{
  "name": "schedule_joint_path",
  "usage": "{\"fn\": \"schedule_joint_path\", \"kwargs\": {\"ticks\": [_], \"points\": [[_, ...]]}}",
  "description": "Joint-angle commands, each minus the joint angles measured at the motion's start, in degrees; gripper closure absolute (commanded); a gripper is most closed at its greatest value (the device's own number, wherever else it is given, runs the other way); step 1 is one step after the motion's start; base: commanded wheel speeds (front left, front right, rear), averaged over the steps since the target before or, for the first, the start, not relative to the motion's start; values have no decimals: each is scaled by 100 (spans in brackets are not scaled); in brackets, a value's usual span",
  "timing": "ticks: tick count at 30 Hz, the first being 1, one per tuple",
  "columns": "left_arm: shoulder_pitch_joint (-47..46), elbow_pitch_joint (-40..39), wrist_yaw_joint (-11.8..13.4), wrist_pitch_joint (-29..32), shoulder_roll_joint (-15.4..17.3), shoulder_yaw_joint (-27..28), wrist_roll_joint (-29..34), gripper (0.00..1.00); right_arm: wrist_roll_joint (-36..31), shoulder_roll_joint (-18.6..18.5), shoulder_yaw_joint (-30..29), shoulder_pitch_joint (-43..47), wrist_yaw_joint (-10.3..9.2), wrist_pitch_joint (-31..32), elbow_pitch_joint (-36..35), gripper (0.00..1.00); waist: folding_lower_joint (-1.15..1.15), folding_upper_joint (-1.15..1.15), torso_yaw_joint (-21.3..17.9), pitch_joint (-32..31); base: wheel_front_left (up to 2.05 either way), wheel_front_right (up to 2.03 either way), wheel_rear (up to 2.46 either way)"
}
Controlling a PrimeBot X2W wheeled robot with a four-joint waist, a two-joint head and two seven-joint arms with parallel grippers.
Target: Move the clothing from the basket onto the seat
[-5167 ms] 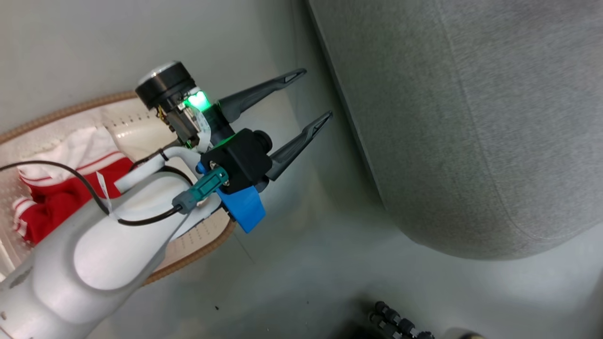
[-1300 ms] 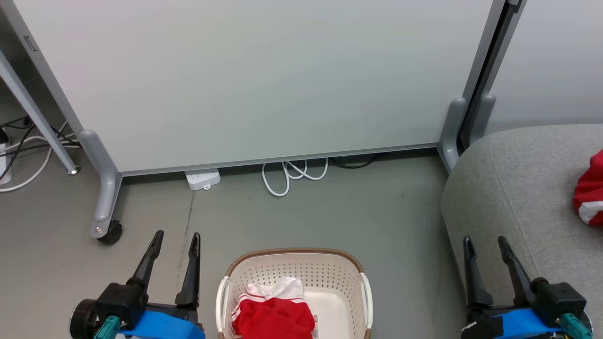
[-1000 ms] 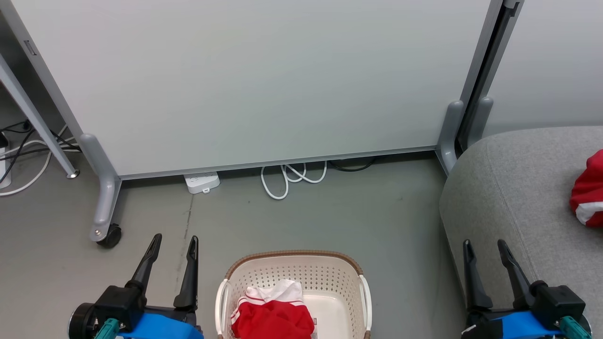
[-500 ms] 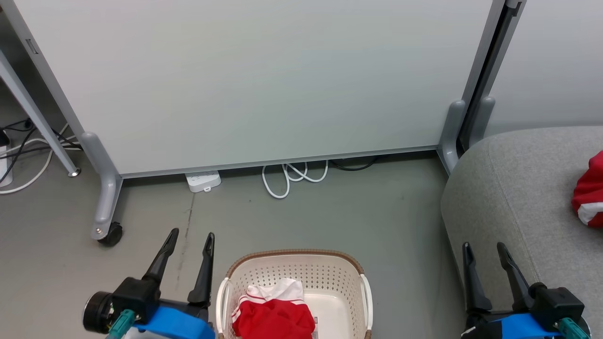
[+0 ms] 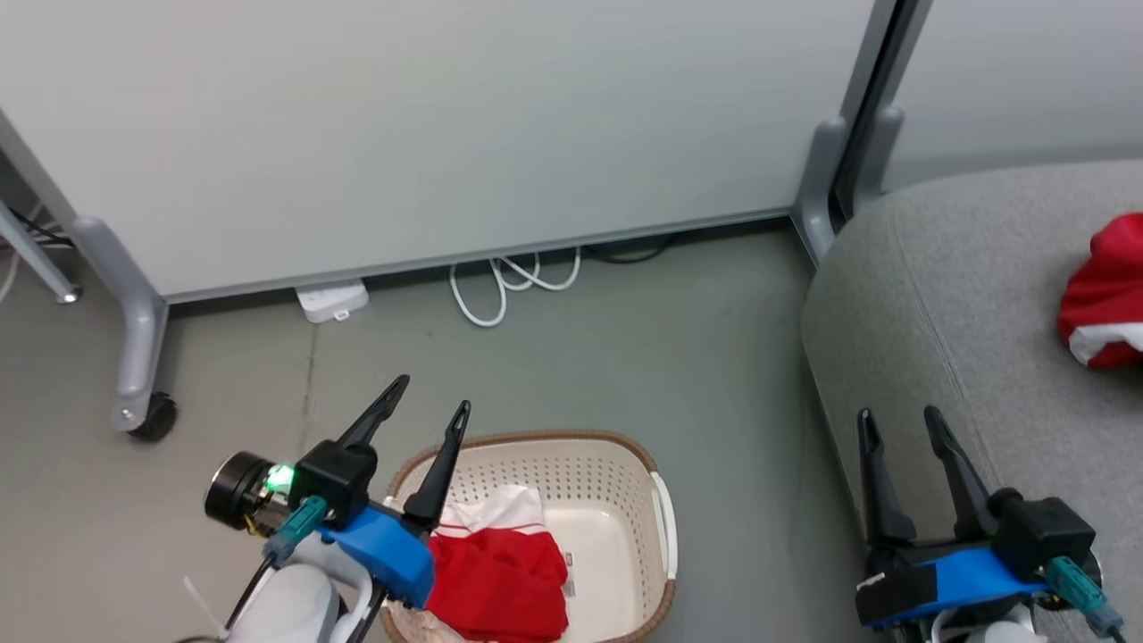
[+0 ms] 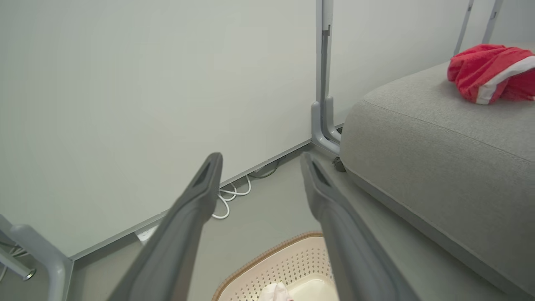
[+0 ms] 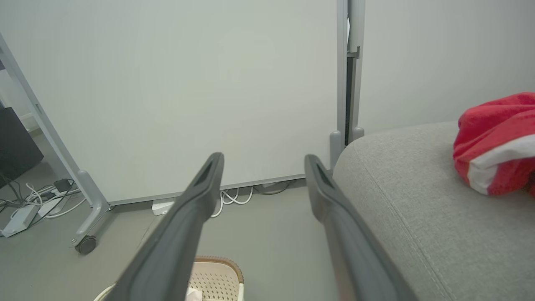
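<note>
Lower left, the left hand (image 5: 432,393) hangs spread wide and empty by the basket (image 5: 589,473) rim; lower right, the right hand (image 5: 897,413) likewise

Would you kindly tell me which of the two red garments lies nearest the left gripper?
The garment in the basket: it lies just beside the left gripper, while the other garment rests far off on the grey seat.

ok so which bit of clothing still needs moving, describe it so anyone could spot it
Below the pale wall panel, a cream perforated basket with a brown rim stands on the floor. The red garment with white trim bunched inside is it; its lookalike already lies on the grey seat.
</note>
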Motion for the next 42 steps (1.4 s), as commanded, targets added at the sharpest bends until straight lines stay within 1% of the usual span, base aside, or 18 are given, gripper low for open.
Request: {"fn": "schedule_joint_path", "kwargs": {"ticks": [1, 10, 26, 27, 37, 42], "points": [[-228, 127, -24, -17, 84, -165, -55, 0, -55, 2, 4, -161, -4, -3, -38, 0, 0, 0, -204, 268, 0, 0, 0], [-1166, 912, -13, -17, 418, -1198, -381, 0, -155, 3, 82, -805, -4, -3, -166, 0, 0, 0, -560, 1041, 0, 0, 0], [-2764, 2021, -13, -17, 985, -3192, -880, 0, 29, 4, 369, -2164, -4, -2, -452, 0, 0, 0, -1125, 2800, 0, 0, 0], [-2764, 2021, -13, -17, 985, -3192, -880, 0, 29, 4, 369, -2164, -4, -2, -452, 0, 0, 0, -1125, 2800, 0, 0, 0], [-3564, 2705, -13, 22, 1265, -4667, -1331, 0, 199, 5, 561, -2708, -4, -2, -608, 0, 0, 0, -1430, 3725, 0, 0, 0], [-3833, 2925, -13, 106, 1366, -5089, -1563, 0, 244, 5, 656, -2882, -4, -2, -692, 0, 0, 0, -1539, 4127, 0, 0, 0]]}}
